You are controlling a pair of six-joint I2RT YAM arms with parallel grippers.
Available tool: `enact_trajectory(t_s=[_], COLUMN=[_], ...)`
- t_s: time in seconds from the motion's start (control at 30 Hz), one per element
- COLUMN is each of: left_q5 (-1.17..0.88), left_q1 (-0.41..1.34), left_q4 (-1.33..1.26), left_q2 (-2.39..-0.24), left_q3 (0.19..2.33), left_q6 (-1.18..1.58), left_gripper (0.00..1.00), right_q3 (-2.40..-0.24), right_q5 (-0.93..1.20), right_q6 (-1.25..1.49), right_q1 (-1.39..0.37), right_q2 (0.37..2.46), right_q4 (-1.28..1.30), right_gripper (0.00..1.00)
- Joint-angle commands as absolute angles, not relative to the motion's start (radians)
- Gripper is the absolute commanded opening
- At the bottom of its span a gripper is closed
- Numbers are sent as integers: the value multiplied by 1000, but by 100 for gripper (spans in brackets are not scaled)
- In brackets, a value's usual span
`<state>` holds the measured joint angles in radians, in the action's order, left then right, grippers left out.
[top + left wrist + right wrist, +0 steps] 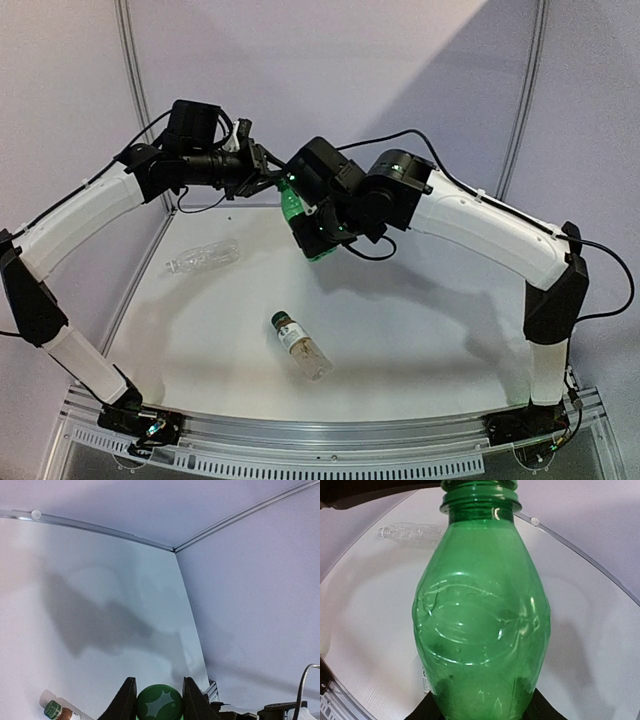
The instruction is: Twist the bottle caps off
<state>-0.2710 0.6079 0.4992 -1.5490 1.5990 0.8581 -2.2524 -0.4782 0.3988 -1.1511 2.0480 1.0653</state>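
ok so the green bottle (292,208) is up in the air in the upper middle of the overhead view, tilted, with its neck pointing upper left. The right jaws are clamped round its body, and you can see the dark fingers (426,713) either side of its base at the bottom of the right wrist view. The left jaws are pinching its dark green cap (159,703), which sits snug between the two fingers (125,701) at the bottom centre of the left wrist view, top facing the camera

the other two are lying on their sides on the worktop (420,330). The clear ribbed bottle (203,258) is at left centre. The labelled bottle (302,350) is lower middle, with its own green cap (280,320) still on and pointing upper left. There's also a tiny round thing at the worktop's far edge that looks like the white cap (535,521), well apart from the clear one

can't tell if the pinched cap has come loose from the neck
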Motion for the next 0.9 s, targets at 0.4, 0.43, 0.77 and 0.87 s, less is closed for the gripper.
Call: enact_trajectory(t_s=[0.4,0.43,0.77,0.87], left_q5=[-393,-392,-485,-593], left_q1=[632,626,591,568], left_q4=[360,340,223,108], left_q2=[-1329,-1297,-993,-951], left_q3=[1384,1350,1105,1042], left_q6=[844,839,629,641], left_gripper=[80,89,99,99], right_q3=[-1859,-1812,-1478,-1403], right_q5=[-465,-456,-214,-70], right_q6=[503,518,550,538], right_q1=[-1138,-1137,-1136,-1132], right_q2=[1810,1787,1513,1447], right_q4=[838,817,551,439], right_gripper=[0,0,0,0])
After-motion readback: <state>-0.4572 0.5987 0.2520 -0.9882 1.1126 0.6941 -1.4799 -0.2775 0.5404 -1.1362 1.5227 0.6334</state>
